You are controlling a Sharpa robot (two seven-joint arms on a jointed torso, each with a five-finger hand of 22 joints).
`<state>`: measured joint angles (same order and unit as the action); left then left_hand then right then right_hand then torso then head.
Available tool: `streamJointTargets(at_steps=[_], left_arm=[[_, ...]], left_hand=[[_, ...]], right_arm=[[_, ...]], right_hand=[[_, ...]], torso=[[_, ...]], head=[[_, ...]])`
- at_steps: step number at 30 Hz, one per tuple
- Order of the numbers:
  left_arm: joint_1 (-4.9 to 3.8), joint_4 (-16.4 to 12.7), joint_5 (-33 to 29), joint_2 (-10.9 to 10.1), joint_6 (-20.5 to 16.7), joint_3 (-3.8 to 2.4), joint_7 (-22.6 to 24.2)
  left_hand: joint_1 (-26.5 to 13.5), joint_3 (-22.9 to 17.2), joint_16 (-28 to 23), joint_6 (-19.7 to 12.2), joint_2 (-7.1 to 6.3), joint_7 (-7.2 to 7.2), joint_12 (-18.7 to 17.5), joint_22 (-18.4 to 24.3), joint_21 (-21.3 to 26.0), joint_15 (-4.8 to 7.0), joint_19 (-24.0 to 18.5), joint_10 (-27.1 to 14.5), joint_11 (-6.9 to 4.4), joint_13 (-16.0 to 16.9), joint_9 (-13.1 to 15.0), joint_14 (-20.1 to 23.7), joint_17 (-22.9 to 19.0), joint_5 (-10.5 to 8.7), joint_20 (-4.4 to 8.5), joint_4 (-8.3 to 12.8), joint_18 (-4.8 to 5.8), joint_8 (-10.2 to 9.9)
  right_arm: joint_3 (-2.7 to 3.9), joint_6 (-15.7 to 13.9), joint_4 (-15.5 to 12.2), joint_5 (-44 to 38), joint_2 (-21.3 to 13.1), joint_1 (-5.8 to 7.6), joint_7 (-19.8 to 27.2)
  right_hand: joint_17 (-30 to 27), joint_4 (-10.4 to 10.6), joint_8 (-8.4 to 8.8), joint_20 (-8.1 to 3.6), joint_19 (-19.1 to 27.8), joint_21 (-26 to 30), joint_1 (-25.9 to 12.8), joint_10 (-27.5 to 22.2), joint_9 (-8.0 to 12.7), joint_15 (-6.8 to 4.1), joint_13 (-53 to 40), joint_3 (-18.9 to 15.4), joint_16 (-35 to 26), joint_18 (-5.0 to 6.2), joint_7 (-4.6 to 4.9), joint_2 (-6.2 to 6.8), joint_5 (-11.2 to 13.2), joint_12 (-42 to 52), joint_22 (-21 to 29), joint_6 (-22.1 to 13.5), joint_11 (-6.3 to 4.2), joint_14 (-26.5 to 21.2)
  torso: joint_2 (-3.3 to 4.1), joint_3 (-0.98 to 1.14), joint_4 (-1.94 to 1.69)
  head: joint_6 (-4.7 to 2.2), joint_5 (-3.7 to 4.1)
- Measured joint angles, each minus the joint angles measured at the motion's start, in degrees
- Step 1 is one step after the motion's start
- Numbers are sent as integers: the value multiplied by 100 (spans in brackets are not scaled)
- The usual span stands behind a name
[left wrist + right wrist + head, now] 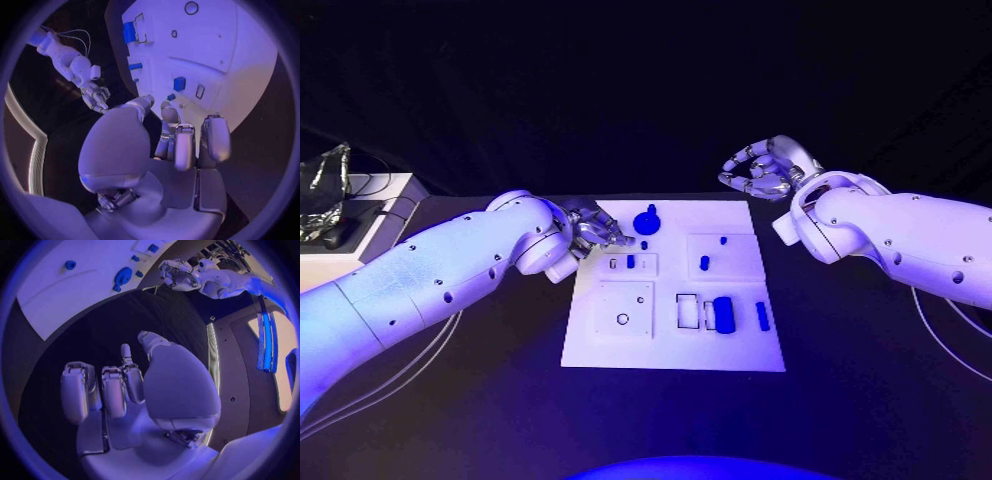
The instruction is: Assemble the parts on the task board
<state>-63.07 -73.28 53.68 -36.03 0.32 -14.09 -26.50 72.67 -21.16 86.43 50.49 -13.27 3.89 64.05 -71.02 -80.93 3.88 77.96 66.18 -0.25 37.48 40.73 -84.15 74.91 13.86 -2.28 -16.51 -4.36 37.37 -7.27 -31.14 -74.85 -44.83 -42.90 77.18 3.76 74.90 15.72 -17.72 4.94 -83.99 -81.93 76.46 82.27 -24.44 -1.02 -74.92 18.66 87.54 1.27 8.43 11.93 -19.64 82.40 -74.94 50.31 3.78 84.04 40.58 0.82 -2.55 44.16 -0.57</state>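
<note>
The white task board (733, 350) lies mid-table with blue parts on it: a round knob (648, 219) at the far edge, small pegs (630, 262) (704, 264), a thick block (721, 313) and a slim bar (763, 316). My left hand (599, 230) hovers over the board's far-left corner, fingers apart and holding nothing. In the left wrist view its fingertips (165, 107) reach close to a small blue part (171, 97). My right hand (764, 170) hangs loosely curled beyond the board's far-right corner, off the board, with nothing in it (125, 390).
Bare black table (459, 400) surrounds the board. A white box with a crumpled clear bag (329, 190) sits at the far left of the table. In the right wrist view the board (62, 295) and the left hand (177, 274) lie ahead.
</note>
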Motion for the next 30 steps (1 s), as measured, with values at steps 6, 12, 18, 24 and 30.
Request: streamJointTargets(at_steps=[6, 12, 18, 24, 30], left_arm=[[-71, 175, -40, -29, 19, -78, -17], [-173, 553, -56, 65, 35, -105, -20], [-268, 895, -44, 236, 32, -109, -20], [-410, 1292, 27, 435, 23, -111, -18], [-524, 1617, 124, 596, 66, -111, -52]], left_hand=[[-37, 38, -26, -224, 38, 96, -123, 92, 55, -52, -49, -204, 77, -226, -111, 13, 0, 35, -49, 7, 0, -81], [-151, 76, -26, -401, 151, 195, -168, 126, 77, -125, -101, -312, 169, -370, -226, 19, 0, 60, -100, -23, 0, -170], [-397, 190, -26, -421, 285, 215, -170, 129, 77, -166, -120, -332, 190, -382, -294, 21, 0, 61, -120, -30, 0, -170], [-641, 330, -26, -422, 294, 215, -170, 129, 77, -166, -98, -332, 190, -347, -317, 21, 0, 61, -142, -32, 0, -136], [-724, 420, -26, -392, 271, 186, -149, 128, 77, -166, -99, -332, 190, -347, -312, 21, 0, 61, -142, -22, 0, -42]], right_arm=[[0, 0, 8, 0, 0, 0, 0], [0, -1, 17, 0, 7, 0, 0], [1, -1, 19, 0, 9, 0, 0], [1, -1, 10, 0, 11, 2, 0], [1, -2, 0, -1, 9, 4, 0]], right_hand=[[0, 0, 0, 0, 0, 0, 0, 0, 0, 0, 1, 0, 0, 0, 0, 0, 0, 0, 0, 0, 0, 0], [0, 0, 0, 0, 0, 0, 0, 0, -3, 0, 1, 0, 0, 0, 0, 0, 0, 0, 1, 0, 0, 0], [0, 0, 0, 0, 0, 0, 0, 0, -4, 0, 1, 0, 0, 0, 0, 0, 0, 0, 1, 0, 0, 0], [0, 0, 0, 0, 0, 0, 0, 0, -4, 0, -3, 0, 0, 0, 0, 0, 0, 0, 2, 0, 0, 0], [0, 0, 0, 0, 0, 0, 0, 0, -10, 0, -3, 0, 0, 0, 0, 0, 0, 0, 2, 0, 0, 0]], torso=[[-1, 2, -3], [5, 2, 5], [17, 5, 16], [43, 12, 36], [77, 24, 59]], head=[[-16, -2], [-57, -24], [-94, -28], [-136, -40], [-166, -52]])
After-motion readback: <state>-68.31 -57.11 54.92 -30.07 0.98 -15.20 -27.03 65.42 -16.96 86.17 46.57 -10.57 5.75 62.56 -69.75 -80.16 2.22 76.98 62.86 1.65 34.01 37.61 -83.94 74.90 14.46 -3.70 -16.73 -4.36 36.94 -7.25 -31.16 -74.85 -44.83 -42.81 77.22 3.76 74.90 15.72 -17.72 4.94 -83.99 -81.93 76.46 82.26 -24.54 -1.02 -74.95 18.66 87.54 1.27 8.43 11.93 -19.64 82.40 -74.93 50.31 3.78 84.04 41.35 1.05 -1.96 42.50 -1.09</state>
